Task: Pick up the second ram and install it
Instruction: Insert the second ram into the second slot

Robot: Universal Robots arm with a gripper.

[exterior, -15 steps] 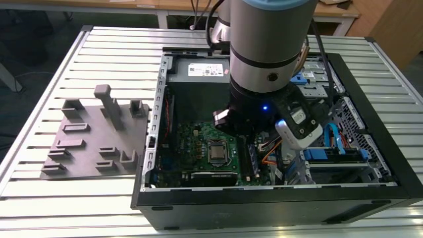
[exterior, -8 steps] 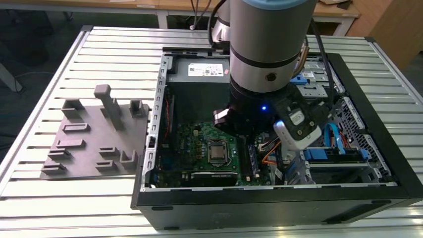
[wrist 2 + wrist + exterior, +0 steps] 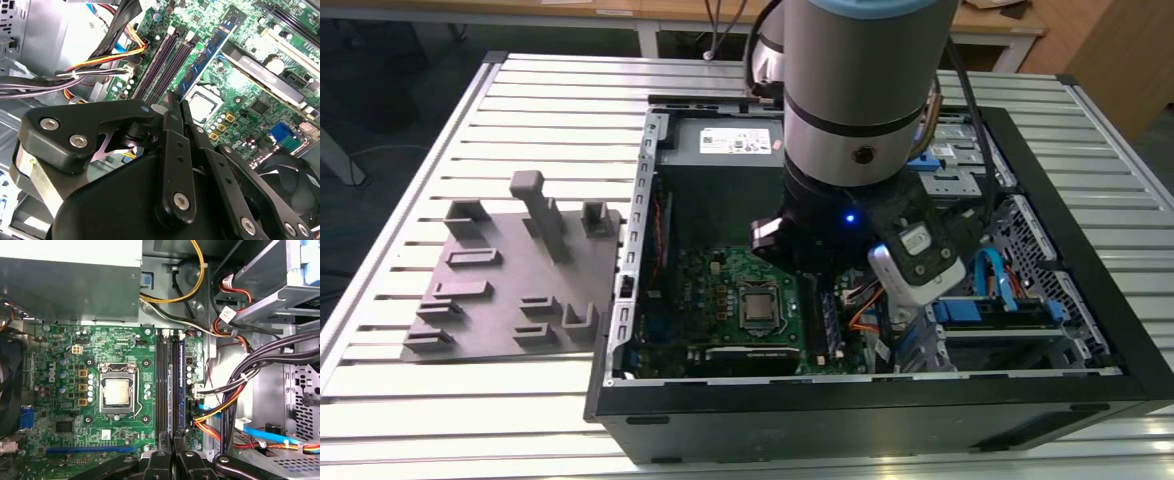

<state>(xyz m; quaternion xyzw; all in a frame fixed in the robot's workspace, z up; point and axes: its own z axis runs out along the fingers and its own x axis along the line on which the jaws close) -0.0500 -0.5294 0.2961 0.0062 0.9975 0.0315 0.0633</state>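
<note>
Matt black metal gripper [image 3: 175,107]; glossy green circuit board [image 3: 75,390]; grey matt plastic fixture plate [image 3: 507,285]; ribbed metal table [image 3: 440,160].

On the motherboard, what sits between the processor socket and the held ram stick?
In the first wrist view, two empty memory slots lie between the processor and the second ram.

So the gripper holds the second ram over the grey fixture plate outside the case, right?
Not quite. The gripper does hold the second ram, but over the motherboard's memory slots inside the case, as the first wrist view shows. The fixture plate sits apart.
</note>
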